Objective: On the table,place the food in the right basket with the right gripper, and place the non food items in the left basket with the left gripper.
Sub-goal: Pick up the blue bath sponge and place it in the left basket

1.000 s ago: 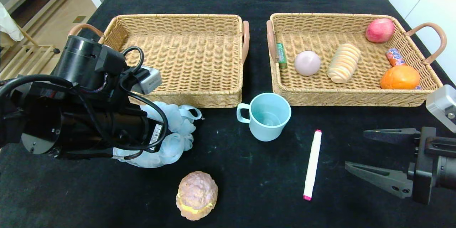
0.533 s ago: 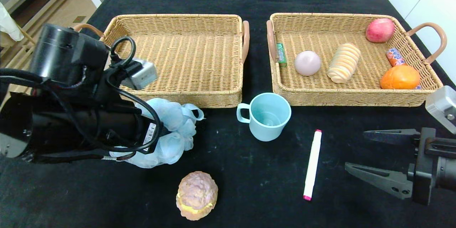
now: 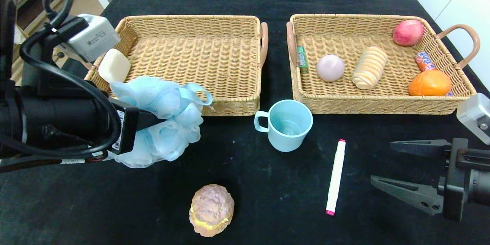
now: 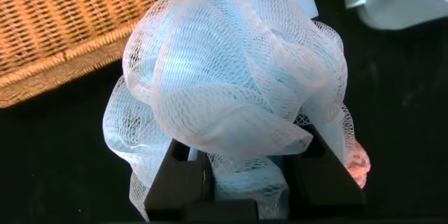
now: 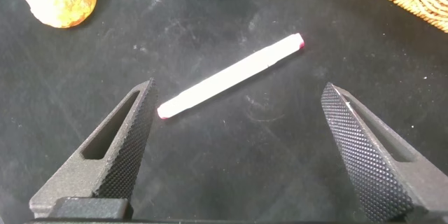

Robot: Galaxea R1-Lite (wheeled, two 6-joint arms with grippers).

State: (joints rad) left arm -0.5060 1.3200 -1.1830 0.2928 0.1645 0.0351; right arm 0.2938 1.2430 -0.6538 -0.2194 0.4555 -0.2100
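My left gripper [image 3: 153, 120] is shut on a pale blue mesh bath sponge [image 3: 172, 138] and holds it above the table, just before the front left of the left basket [image 3: 229, 105]. In the left wrist view the sponge [image 4: 224, 63] bulges over the left gripper [image 4: 245, 147] and hides the fingertips. A white soap bar [image 3: 114, 65] lies in that basket's front left corner. The right basket [image 3: 383, 107] holds an apple [image 3: 408, 32], a bread roll [image 3: 369, 67], an orange [image 3: 429, 83] and other small items. My right gripper [image 3: 383, 162] hangs open at the front right.
A light blue cup [image 3: 287, 124] stands between the baskets' front edges. A white marker [image 3: 335, 176] with pink ends lies just left of the right gripper [image 5: 238, 87]. A cream puff [image 3: 211, 209] sits near the table's front edge.
My left arm has risen, lifting the bath sponge off the table. The soap bar has come into sight. The right arm has not moved.
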